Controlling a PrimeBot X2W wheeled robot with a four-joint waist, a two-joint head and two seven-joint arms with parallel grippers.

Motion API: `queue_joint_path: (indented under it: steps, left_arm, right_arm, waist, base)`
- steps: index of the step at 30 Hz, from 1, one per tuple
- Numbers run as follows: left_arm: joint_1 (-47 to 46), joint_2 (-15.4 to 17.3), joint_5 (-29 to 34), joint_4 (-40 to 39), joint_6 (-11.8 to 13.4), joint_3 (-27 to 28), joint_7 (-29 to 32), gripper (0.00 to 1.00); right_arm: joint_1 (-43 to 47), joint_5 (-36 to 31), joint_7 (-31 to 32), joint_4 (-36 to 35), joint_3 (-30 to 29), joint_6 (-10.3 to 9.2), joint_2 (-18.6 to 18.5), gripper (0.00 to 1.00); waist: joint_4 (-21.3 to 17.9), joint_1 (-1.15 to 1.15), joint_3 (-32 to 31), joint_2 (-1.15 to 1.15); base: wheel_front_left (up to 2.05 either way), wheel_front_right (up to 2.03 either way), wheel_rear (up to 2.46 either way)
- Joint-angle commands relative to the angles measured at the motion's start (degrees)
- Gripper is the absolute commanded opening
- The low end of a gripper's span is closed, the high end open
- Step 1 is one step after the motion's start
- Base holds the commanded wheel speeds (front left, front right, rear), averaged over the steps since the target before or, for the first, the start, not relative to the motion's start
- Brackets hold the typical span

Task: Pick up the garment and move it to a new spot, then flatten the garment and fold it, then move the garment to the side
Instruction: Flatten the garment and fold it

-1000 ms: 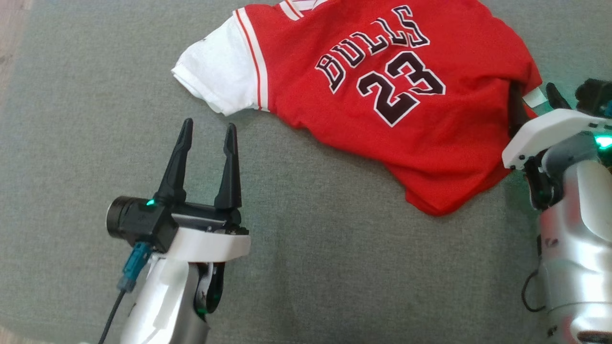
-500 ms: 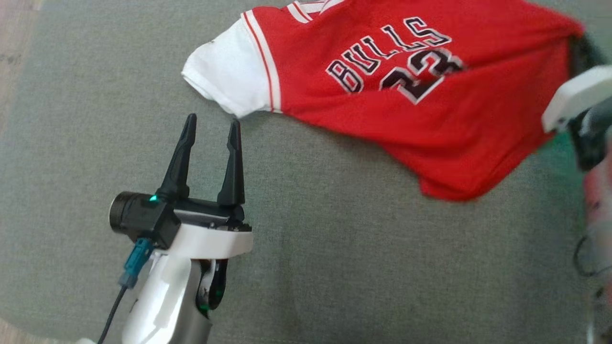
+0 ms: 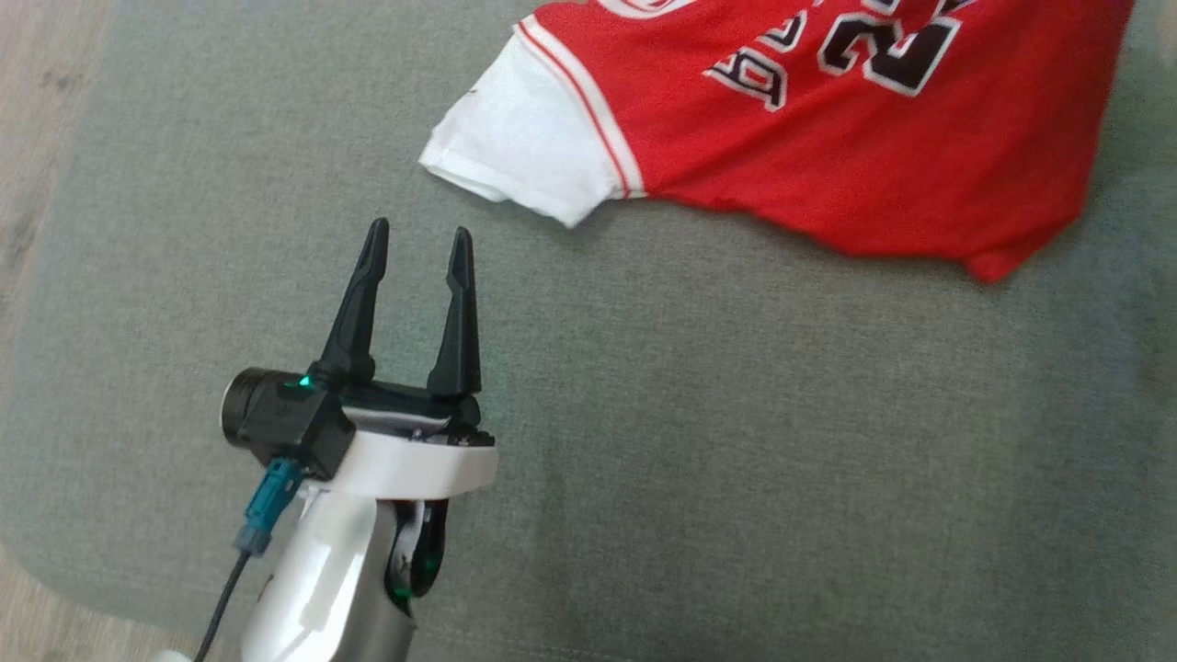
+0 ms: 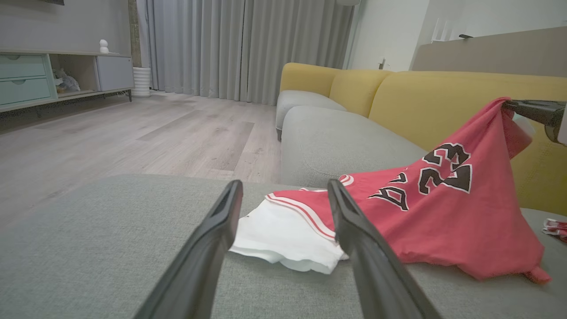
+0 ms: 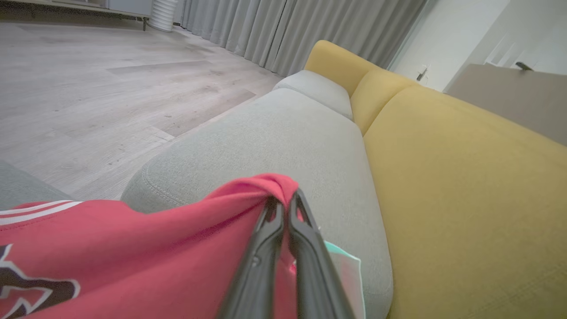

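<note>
Containers: just the low cabinet (image 4: 53, 75) against the far wall. Teal drawers closed, and one open bay has some small items in it (too small to identify). A small white object (image 4: 103, 45) sits on top.

Surface: grey fabric cushion (image 3: 690, 460), which is the work area. Beyond it is a sofa (image 4: 443, 97) with grey seat pads and a yellow back. The room has a pale wood floor (image 4: 133, 133), grey curtains (image 4: 243, 44) and a white ribbed cylinder (image 4: 141, 82) standing at the foot of the curtains.

Garment: red jersey (image 3: 828, 138) with "23" in black. Its white sleeve (image 4: 283, 235) lies flat on the cushion and one red corner is hoisted, so the cloth hangs tent-like from that corner down to the cushion. The lower hem still touches the fabric surface. In the head view it sits at the top right. A small red-and-white scrap (image 4: 556, 227) lies on the cushion past the hem; can't tell what it is.

Right gripper (image 5: 285, 199): fingers pinched together on the bunched red corner, jersey held. Seen from the left wrist it comes in from the right edge, roughly level, above the sofa seat.

Left gripper (image 3: 419, 230): fingers spread wide, nothing between them. It sits low over the cushion, pointing at the white sleeve, near it but not touching.
</note>
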Motion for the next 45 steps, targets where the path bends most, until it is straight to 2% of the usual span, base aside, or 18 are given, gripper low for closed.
queue_joint_path:
  steps: [1,7,14,21,27,30,33,37,45]
  left_arm:
    - [-2.16,0.63,-0.39,-2.2,0.54,1.24,-0.29,1.0]
    - [-1.75,0.63,-0.6,-2.35,1.14,1.59,-0.29,1.0]
    - [-0.81,0.63,0.07,-2.26,0.65,3.18,-0.29,1.0]
    - [0.94,0.63,0.85,-2.13,0.47,4.4,-0.29,1.0]
    - [3.39,0.63,1.58,-1.94,-0.06,6.2,-0.29,1.0]
    - [4.37,0.63,1.95,-1.76,-0.41,6.76,-0.29,1.0]
    - [5.28,0.63,2.33,-1.62,-0.68,7.38,-0.29,1.0]
    - [6.01,0.63,2.77,-1.38,-1.11,7.56,-0.29,1.0]
    - [5.17,0.63,3.17,-1.67,-1.66,7.53,-0.29,1.0]
  right_arm:
    - [-3.15,-0.86,-1.6,-0.22,1.7,-0.04,-0.72,1.0]
    - [-3.98,0.68,-5.04,2.65,1.85,-0.04,-0.53,1.0]
    - [1.56,5.93,-10.17,2.65,0.26,-0.04,2.89,1.0]
    - [16.64,11.79,-11.96,-6.63,-4.12,-0.04,7.43,1.0]
    - [32.31,14.22,-12.08,-18.78,-9.6,-0.04,15.37,1.0]
    - [39.82,14.89,-11.87,-23.85,-9.5,-0.04,17.67,1.0]
    - [46.09,17.02,-11.41,-27.56,-9.12,-0.04,18.34,1.0]
    - [51.3,21.92,-11.19,-29.12,-6.46,-0.04,18.41,1.0]
    - [52.16,23.66,-10.91,-30.61,-4.91,-0.04,18.43,1.0]
  waist:
    - [0.63,0.0,0.38,0.0]
    - [0.07,0.0,-0.31,0.0]
    - [-3.41,0.0,-3.32,0.0]
    - [-6.62,0.0,-7.45,0.0]
    - [-9.09,0.0,-10.24,0.0]
    - [-10.04,0.0,-11.2,0.0]
    - [-11.1,0.0,-11.96,0.0]
    - [-12.18,0.0,-12.38,0.0]
    - [-12.25,0.0,-11.02,0.0]
  base:
    - [0.0,0.0,0.0]
    - [0.0,0.0,0.0]
    - [0.0,0.0,0.0]
    - [0.0,0.0,0.0]
    - [0.0,0.0,0.0]
    - [0.0,0.0,0.0]
    - [0.0,0.0,0.0]
    - [0.0,0.0,0.0]
    - [0.0,0.0,0.0]
